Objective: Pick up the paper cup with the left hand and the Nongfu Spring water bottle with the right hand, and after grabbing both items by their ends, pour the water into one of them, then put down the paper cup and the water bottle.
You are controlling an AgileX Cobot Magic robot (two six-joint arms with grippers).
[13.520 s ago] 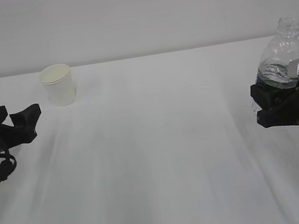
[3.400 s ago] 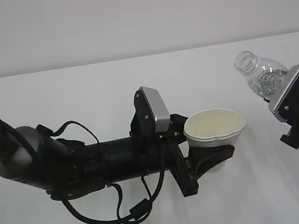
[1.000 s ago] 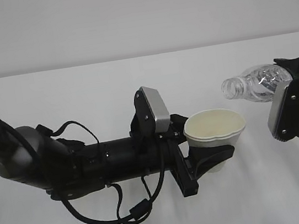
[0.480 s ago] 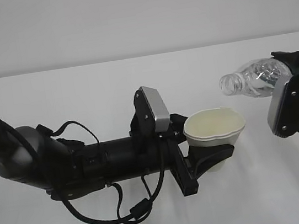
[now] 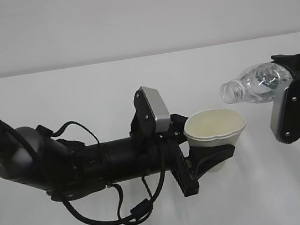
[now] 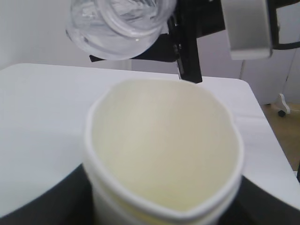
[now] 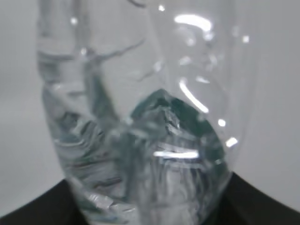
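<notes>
Clear ribbed bottle (image 5: 256, 82) tipped near level, capless mouth toward nine o'clock, clamped at its base by right gripper (image 5: 296, 78). White cup (image 5: 216, 134), rim squeezed oval, cream inside, pinched by left gripper (image 5: 204, 158).

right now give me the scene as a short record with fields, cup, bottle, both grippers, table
paper cup: upright, held off the table, rim squeezed out of round, no water visible inside
water bottle: tipped near level, capless mouth pointing left, above the cup's right edge
left gripper: shut on the cup's lower part
right gripper: shut on the bottle's base end
pour: no stream visible
table: white, nothing else on it in view
</notes>
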